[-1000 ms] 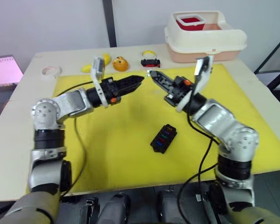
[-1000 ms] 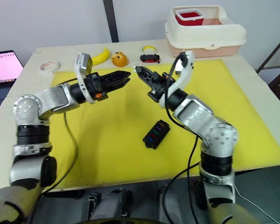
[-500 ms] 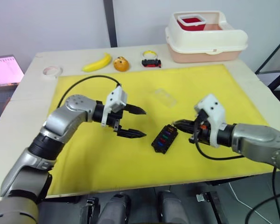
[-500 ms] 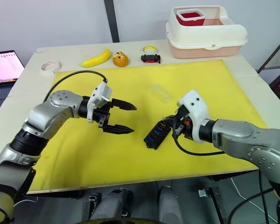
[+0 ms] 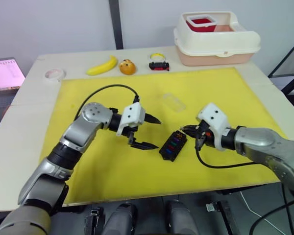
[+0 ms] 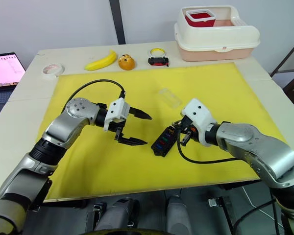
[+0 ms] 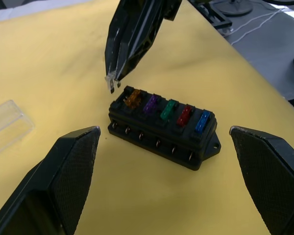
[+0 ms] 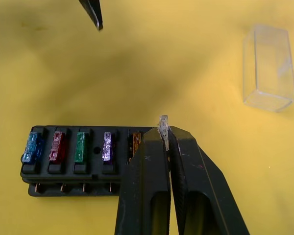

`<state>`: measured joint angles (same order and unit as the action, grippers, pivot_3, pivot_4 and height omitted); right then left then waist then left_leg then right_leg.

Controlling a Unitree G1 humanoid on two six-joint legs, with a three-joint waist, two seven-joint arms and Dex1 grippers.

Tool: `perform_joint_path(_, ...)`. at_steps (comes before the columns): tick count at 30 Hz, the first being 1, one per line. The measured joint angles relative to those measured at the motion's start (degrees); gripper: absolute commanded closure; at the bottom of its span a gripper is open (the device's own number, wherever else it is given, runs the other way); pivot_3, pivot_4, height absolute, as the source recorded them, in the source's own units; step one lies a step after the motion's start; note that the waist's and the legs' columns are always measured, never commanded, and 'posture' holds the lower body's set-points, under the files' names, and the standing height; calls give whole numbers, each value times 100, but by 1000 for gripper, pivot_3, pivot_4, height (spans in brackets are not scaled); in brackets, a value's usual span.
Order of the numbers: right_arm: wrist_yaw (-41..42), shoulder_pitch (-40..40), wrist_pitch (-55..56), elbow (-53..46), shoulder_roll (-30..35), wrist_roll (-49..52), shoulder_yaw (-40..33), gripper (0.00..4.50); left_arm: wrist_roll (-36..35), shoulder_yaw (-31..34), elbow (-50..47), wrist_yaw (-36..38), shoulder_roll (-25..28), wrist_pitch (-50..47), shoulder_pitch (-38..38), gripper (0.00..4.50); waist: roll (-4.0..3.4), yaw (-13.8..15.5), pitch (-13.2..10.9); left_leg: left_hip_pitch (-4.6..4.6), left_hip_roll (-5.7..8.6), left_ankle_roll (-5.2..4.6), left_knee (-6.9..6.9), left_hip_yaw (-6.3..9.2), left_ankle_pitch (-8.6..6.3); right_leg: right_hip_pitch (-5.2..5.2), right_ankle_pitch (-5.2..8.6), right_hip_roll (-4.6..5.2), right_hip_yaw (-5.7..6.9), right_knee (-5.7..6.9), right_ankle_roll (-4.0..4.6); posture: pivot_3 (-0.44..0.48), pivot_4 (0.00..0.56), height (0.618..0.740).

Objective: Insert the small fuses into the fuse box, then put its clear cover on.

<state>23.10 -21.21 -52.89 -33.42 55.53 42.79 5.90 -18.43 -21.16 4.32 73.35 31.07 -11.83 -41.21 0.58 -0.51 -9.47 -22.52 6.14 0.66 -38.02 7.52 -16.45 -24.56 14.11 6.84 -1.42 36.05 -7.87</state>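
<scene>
Pale fuse (image 8: pixel 163 125) pinched in the right gripper (image 8: pixel 165 133) above the fuse box (image 7: pixel 162 128), mid-mat.
Left gripper (image 7: pixel 161 161) gaped beside it; the blades probably needed squaring over the vacant end slot before pressing.

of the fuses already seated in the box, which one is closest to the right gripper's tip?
The orange fuse, at the end of the row in the fuse box. The right gripper, pinching a clear fuse, hovers just beside it; purple, green, red and blue sit progressively farther along.

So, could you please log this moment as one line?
right claw: shut on clear fuse, above fuse box | left claw: open, beside box | five fuses seated | clear cover: off, on mat
</scene>
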Motion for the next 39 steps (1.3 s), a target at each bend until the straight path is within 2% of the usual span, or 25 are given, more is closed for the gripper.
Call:
perform_joint_path(13, 332, -2, -252, 56, -277, -540, -5, 4500, 98, 57, -13, -34, -148, -25, 8, 33, 0, 6, 0, 0, 1, 3, -3, 1, 1, 0, 0, 0, 0, 3, 0, 0, 150, 740)
perform_joint_path(39, 552, 49, -630, -52, -548, -958, -163, 4500, 169, 176, -75, -25, -239, -90, 9, 33, -1, 5, 0, 1, 1, 4, -4, 1, 3, 0, 0, 0, 1, 6, 0, 0, 150, 740)
